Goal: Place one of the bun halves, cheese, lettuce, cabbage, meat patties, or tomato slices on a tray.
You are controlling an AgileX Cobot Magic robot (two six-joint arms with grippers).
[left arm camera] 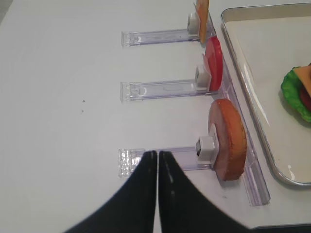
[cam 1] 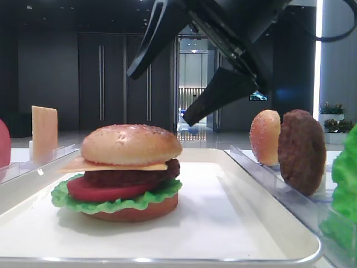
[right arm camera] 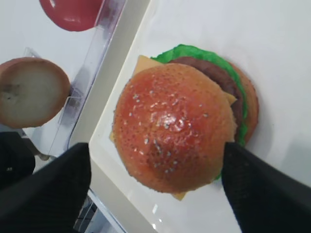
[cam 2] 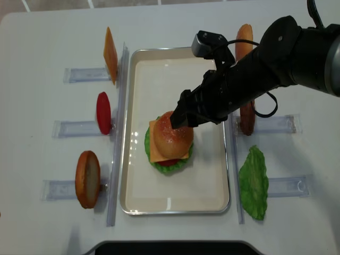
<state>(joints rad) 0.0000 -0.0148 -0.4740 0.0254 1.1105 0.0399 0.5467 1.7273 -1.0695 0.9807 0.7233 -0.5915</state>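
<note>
Top bun [cam 2: 173, 135] sits on the burger stack mid tray [cam 2: 207, 204]. My right gripper [cam 2: 183, 114] hangs over it, jaws wide, gripping nothing. I'd lift straight up, no sideways drag. Left gripper [left arm camera: 158, 160] closed, empty.

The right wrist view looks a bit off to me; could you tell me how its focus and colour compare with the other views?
Right wrist view: the top bun is sharp but tinted reddish, and the right end effector's fingers are dark blurs. High exterior view: the burger is crisp, while the meat patty and lettuce leaf at the right edge are soft. Overhead view: even light, faint glare on the tray rim.
</note>
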